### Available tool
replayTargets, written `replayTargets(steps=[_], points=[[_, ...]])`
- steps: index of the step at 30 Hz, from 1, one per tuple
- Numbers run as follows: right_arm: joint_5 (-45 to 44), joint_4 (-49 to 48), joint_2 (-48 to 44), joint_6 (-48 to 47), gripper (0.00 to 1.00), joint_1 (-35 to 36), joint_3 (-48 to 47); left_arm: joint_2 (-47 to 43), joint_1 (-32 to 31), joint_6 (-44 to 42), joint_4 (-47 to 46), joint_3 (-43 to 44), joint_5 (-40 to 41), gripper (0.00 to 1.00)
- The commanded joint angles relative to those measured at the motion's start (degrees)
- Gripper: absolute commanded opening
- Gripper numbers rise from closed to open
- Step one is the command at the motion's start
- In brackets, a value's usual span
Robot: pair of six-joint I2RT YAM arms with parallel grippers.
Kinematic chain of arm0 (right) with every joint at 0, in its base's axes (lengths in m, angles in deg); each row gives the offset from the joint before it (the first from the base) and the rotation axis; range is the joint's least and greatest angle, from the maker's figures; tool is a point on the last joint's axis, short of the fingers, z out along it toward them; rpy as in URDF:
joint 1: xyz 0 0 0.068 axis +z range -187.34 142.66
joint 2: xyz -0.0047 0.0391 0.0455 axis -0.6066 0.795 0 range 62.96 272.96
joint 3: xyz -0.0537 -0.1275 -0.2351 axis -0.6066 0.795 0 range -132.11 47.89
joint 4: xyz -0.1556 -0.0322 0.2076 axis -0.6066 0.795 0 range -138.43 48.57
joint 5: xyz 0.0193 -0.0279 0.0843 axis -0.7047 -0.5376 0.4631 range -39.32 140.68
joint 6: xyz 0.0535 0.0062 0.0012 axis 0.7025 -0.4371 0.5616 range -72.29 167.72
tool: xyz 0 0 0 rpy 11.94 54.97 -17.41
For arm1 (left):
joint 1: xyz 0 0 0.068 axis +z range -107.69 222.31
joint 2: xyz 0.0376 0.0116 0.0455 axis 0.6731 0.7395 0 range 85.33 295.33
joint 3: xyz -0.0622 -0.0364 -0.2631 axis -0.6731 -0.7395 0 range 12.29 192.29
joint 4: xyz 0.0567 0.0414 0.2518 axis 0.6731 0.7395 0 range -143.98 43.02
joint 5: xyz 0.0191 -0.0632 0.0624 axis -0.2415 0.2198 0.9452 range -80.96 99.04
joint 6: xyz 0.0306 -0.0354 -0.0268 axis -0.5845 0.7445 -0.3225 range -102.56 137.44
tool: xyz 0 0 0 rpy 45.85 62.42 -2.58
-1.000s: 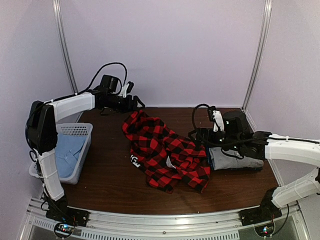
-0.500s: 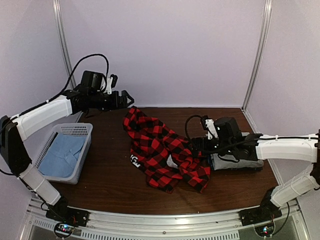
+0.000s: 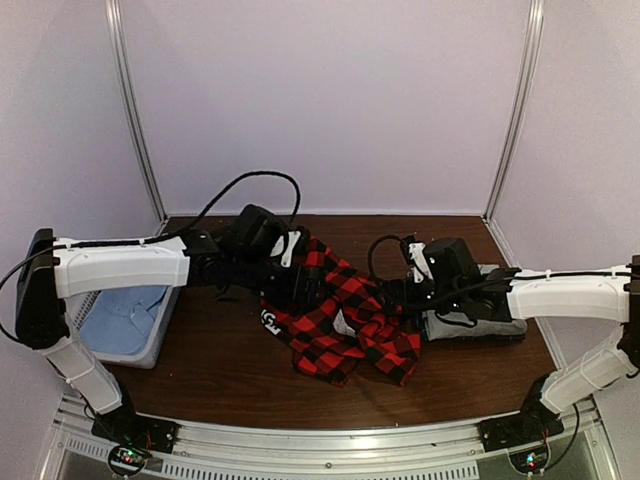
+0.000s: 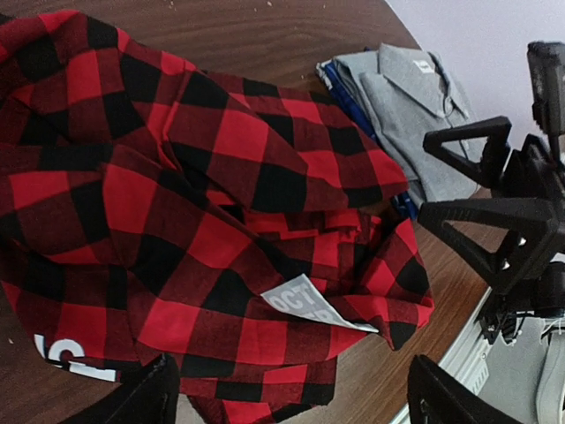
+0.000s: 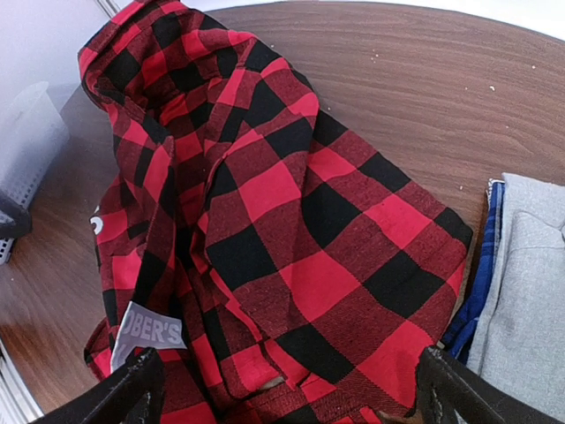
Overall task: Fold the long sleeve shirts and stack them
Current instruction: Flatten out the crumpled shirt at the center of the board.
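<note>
starting at the left, a white basket holds a pale blue cloth. next, the left claw hovers over the upper left part of the red-and-black check shirt, its fingers spread wide and pinching nothing. that shirt lies crumpled and unfolded in the middle of the brown table. the right claw hangs over the shirt's right edge, fingers spread wide too, gripping nothing. furthest right, the grey shirt sits folded, collar up, on a blue cloth whose edge peeks out. the check shirt lies right against that pile.

what could go wrong, as i judge it: the check shirt is bunched in layers, so a pinch may catch 2 layers at once and lift a lump instead of a flat edge. the 2 claws are near each other and could bump. a pull to the right could drag the folded grey pile out of shape.

a grey label shows "oct" from the left wrist and "ober's" from the right wrist. the white block letters on a black band are cut off and unreadable.
</note>
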Motion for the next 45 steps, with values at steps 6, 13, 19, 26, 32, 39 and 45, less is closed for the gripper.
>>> replayTargets(steps=[6,13,19,26,32,39,45], points=[[-1.07,-0.01,5.27,-0.56,1.00,0.29,-4.05,12.98,-7.40,3.63,-1.43,7.39,4.43,0.86],[-0.31,-1.22,12.15,-1.81,0.99,0.33,-8.12,18.63,-8.49,5.42,-1.92,9.51,4.39,0.70],[2.41,-0.91,20.73,-3.22,0.97,0.34,-14.52,17.37,-8.50,6.79,-1.80,6.93,7.23,0.25],[4.88,-0.80,28.01,-3.92,0.91,0.30,-20.28,9.07,-8.25,8.72,1.13,1.10,15.31,0.00],[4.26,-0.93,30.55,-3.37,0.76,0.24,-20.68,1.51,-4.82,9.22,2.05,-5.78,17.39,0.00],[1.09,-0.76,29.07,-1.26,0.39,-0.71,-16.10,2.42,2.44,5.45,-0.55,-11.81,14.95,0.00],[1.12,-3.09,24.57,1.17,0.16,-2.86,-8.69,9.17,3.89,-0.74,-2.87,-7.80,12.60,0.00]])
